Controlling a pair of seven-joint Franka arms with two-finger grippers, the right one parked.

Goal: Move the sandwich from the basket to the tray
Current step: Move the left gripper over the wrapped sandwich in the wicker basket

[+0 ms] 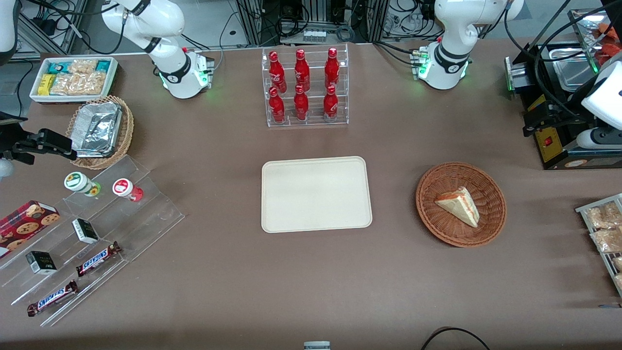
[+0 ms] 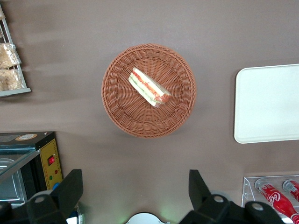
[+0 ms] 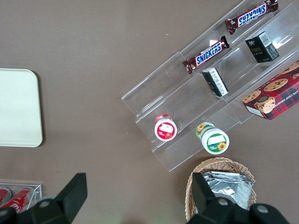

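We see the gripper with its two fingers spread wide and nothing between them, hanging high above the brown table, apart from everything on it. Out from the jaws comes the basket, round and reddish-brown, sitting on the table toward the working arm's end. The sandwich lies inside it, close to the centre, with its red and green filling edge showing. In the front view the sandwich sits near the middle of the basket. The tray rests flat at the table's middle, well apart from the basket, with the rack of red bottles at its twelve o'clock, farther from the front camera
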